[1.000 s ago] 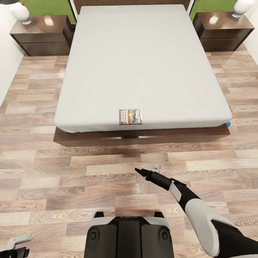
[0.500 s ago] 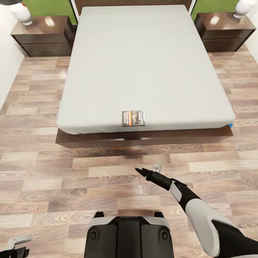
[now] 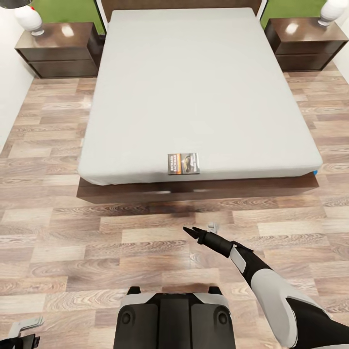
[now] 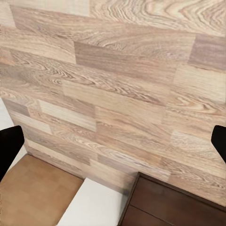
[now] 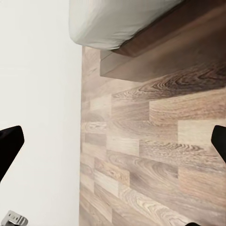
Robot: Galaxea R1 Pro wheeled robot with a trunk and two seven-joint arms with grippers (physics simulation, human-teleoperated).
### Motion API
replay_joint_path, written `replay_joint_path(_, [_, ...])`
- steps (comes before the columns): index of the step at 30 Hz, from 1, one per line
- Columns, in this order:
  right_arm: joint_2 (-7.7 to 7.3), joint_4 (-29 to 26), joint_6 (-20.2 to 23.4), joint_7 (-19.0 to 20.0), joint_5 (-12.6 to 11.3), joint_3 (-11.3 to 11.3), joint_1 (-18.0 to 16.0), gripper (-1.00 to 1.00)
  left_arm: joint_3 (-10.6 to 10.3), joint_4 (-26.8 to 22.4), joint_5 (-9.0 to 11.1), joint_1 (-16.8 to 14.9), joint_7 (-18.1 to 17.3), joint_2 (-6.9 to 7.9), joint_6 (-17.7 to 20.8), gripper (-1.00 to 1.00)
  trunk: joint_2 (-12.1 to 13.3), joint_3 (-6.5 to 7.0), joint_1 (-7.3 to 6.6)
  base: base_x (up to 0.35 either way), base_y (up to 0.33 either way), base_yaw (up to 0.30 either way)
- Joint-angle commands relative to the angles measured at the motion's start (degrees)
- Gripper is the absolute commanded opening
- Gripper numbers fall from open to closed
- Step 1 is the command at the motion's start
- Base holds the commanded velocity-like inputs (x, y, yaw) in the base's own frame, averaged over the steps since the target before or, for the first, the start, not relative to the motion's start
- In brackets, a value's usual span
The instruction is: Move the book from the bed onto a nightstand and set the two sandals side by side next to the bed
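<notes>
A: The book (image 3: 183, 163) lay flat on the bed (image 3: 198, 87), right at the foot edge of the pale mattress, a little left of the middle; below that edge the dark platform frame jutted out over the wood-plank floor (image 3: 72, 242).

B: And where did the arms sit?

A: The right gripper (image 3: 200, 230) hung over bare planks, well short of the bed and apart from the book; its jaws stood parted and held nothing; the left gripper (image 3: 22, 327) showed at the lower left corner of the head view, its wrist camera showing both dark fingertips wide apart over planks.

B: What surrounded the bed?

A: A left nightstand (image 3: 60, 49) and a right nightstand (image 3: 304, 42) flanked the headboard, each carrying a white lamp (image 3: 28, 18); open floor ran down both sides; a sliver of blue sandal (image 3: 316, 171) peeked out at the bed's right foot corner; a white wall (image 3: 9, 77) closed the left side.
</notes>
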Motion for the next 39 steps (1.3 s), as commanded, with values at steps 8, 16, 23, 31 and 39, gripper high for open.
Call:
replay_joint_path(8, [-0.07,0.0,0.2,0.2,-0.4,-0.1,0.1,1.0,0.5,-0.1,-0.6,0.0,-0.5,-0.06,0.2,1.0,-0.1,-0.06,0.05,0.071,0.031,0.0])
replay_joint_path(16, [-0.21,0.0,0.2,0.1,-0.4,-0.1,0.0,1.0,0.5,-0.1,-0.8,0.0,-0.5,-0.26,0.2,1.0,-0.1,-0.06,0.05,0.119,0.003,0.0])
replay_joint_path(23, [-0.46,0.0,0.2,0.1,-0.4,-0.1,0.1,1.0,0.5,-0.1,-0.8,0.0,-0.5,-0.37,0.2,1.0,-0.1,-0.06,0.05,0.047,0.001,0.0])
replay_joint_path(31, [-0.51,0.0,0.2,0.1,-0.4,-0.1,0.1,1.0,0.5,-0.1,-0.9,0.0,-0.4,-0.42,0.3,1.0,-0.1,-0.06,0.05,0.073,0.048,0.0])
replay_joint_path(39, [-0.55,0.0,0.2,0.1,-0.4,-0.1,0.1,1.0,0.5,-0.1,-0.9,0.0,-0.3,-0.47,0.3,1.0,-0.1,-0.06,0.05,0.064,0.183,0.0])
